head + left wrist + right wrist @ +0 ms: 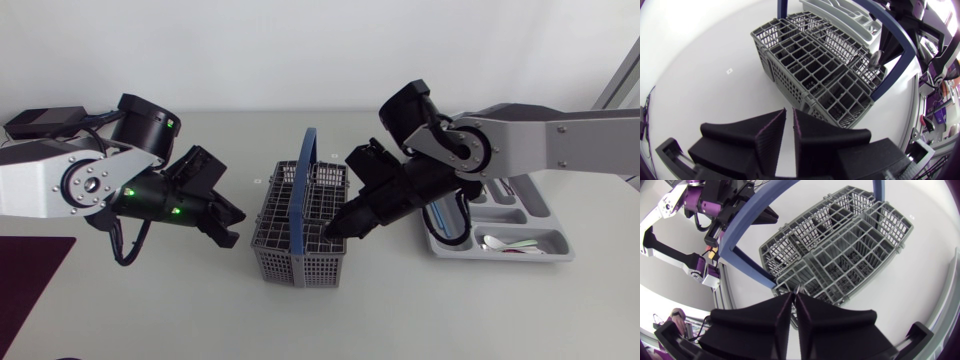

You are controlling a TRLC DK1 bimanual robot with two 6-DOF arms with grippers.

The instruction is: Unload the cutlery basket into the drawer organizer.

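Pinches, seemingly, a thin utensil (pixel 876 57) in cutlery basket (pixel 300 262) mid-table with right gripper (pixel 335 230); holds left gripper (pixel 789 114) slightly open, empty, beside it; expect stiff, light, slippery metal; best gripped on handle.

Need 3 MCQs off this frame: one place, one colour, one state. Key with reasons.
1. Where is the drawer organizer relative to the cutlery basket?
A) on my right of it
B) on my left of it
C) stacked under it

2. What colour is the basket's handle?
A) red
B) blue
C) yellow

3. What is the left tool doing?
A) clamped on the handle
B) reaching into the organizer
C) holding nothing, beside the basket

Key:
1 A, in the head view it lies to the basket's right.
2 B, the arch over the grey grid is blue.
3 C, in the left wrist view only bare table shows between its fingers, and the basket lies ahead of them.
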